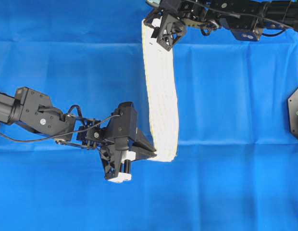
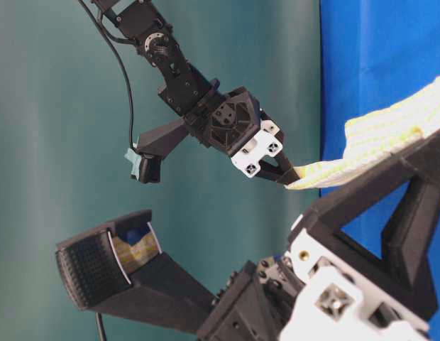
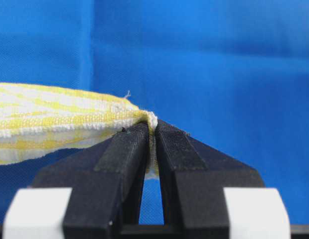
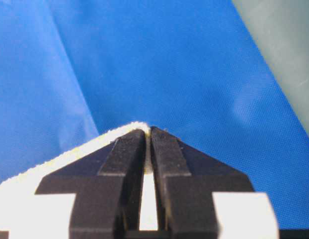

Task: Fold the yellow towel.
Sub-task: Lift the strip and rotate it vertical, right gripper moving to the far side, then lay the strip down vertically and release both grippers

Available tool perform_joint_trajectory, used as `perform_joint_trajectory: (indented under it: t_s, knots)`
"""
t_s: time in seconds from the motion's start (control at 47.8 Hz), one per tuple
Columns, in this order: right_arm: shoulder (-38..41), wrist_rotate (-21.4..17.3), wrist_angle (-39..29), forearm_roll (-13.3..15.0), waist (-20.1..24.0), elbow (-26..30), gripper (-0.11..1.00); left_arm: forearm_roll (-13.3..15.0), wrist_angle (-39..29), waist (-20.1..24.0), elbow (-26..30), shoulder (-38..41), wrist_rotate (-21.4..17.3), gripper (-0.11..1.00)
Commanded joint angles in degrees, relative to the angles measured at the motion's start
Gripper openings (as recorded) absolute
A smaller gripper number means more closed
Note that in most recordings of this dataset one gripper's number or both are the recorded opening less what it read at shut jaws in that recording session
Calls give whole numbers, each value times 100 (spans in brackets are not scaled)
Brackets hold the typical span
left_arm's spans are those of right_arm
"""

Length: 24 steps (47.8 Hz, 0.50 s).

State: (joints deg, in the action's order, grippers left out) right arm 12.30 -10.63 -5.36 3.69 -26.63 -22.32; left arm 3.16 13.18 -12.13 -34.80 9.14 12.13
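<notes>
Overhead: both fingers pinch yellow towel (image 1: 162,86) ends above blue table cloth (image 1: 235,96).

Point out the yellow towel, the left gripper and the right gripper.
yellow towel (image 1: 162,91): overhead view, middle of the strip.
left gripper (image 1: 151,153): overhead view, fingertips at towel's near end.
right gripper (image 1: 151,24): overhead view, fingertips at far end.

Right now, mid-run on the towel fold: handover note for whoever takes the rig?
Left gripper: shut on one end of the yellow towel, pinching its edge.
Right gripper: shut on the opposite end, at the top of the overhead view.
Towel: hangs between the two grippers as a long narrow band, lifted off the blue table cloth; several layers show at the left pinch, so it looks already folded lengthwise.
Left: probably lay the band on the cloth, release.
</notes>
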Motion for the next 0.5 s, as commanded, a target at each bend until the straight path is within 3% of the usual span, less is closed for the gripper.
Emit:
perform_joint_trajectory:
  t_s: [0.0, 0.188, 0.251, 0.397, 0.481]
  knots:
    - [-97, -18, 26, 18, -9, 132, 3, 0, -18, -18, 26, -202, 9, 4]
    - [-97, -9, 53, 18, 0, 132, 5, -9, -79, -9, 18, -211, 18, 4]
    - [-88, -18, 79, 18, 9, 141, 15, 9, -79, 0, 18, -211, 18, 8]
    - [-97, -18, 193, 18, 26, 141, 56, 35, -185, 18, -35, -264, 62, 43]
    - [-149, -18, 185, 18, 35, 132, 71, 35, -387, 18, -88, -387, 44, 68]
